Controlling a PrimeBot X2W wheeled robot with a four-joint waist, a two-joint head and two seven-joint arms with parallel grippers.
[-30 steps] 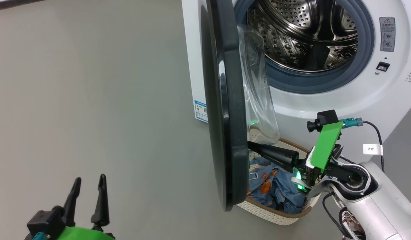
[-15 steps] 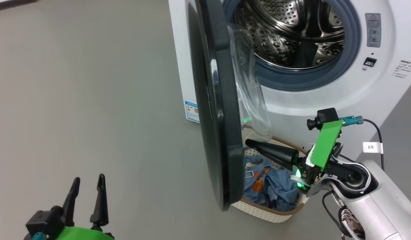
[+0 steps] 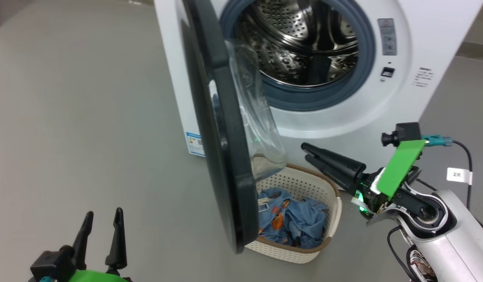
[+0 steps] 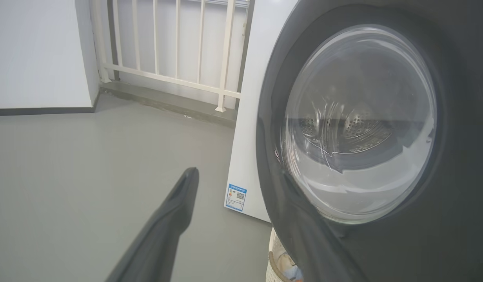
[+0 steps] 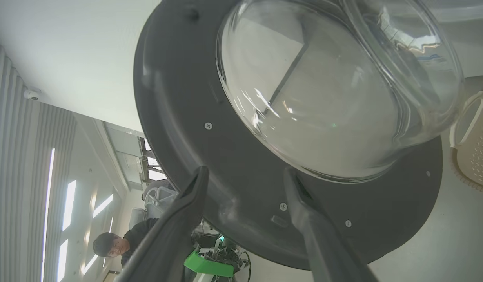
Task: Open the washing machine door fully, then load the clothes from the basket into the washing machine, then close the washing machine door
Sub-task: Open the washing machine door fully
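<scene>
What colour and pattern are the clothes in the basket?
The clothes are light blue with small orange-brown printed figures, clearest in the head view.

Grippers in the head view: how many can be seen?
2. The left gripper is at the lower left; the right gripper is right of the washing machine door.

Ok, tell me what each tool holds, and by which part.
Nothing. The left tool and the right tool are both open and empty.
</scene>
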